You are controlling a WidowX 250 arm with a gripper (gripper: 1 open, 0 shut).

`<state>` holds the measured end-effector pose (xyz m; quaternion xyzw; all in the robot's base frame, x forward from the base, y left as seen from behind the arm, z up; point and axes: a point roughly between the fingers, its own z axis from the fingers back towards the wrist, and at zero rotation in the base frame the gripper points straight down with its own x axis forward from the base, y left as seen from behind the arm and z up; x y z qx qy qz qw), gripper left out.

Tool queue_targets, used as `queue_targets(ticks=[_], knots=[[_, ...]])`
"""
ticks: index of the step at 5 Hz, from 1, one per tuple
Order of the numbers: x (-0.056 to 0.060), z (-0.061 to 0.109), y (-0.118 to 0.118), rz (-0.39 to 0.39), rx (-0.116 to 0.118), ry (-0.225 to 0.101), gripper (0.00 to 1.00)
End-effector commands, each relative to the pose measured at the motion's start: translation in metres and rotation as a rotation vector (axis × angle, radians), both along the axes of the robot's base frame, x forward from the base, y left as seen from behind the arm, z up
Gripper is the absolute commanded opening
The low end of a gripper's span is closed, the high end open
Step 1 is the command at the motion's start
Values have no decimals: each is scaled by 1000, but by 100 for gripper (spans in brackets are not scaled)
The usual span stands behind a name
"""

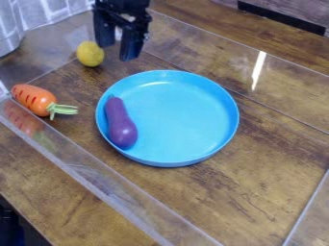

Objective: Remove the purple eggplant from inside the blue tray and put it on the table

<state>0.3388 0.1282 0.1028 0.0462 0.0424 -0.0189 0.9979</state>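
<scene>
The purple eggplant (118,123) lies inside the blue tray (193,120), along its left rim, with nothing touching it. My gripper (121,48) hangs pointing down above the table (257,202), beyond the tray's far-left edge and just right of the lemon. Its two dark fingers (108,40) stand apart with nothing between them, so it is open. It is well clear of the eggplant.
A yellow lemon (88,54) sits on the table beside the gripper. An orange carrot with a green top (35,98) lies left of the tray. A clear acrylic sheet edge (90,173) runs diagonally across the front left.
</scene>
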Motion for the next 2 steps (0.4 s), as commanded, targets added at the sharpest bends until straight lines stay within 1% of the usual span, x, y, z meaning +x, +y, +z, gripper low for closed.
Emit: queue_targets(ticks=[1, 2], knots=[[-11, 25, -3, -39, 19, -79, 100], [-22, 25, -12, -101, 11, -88, 100]])
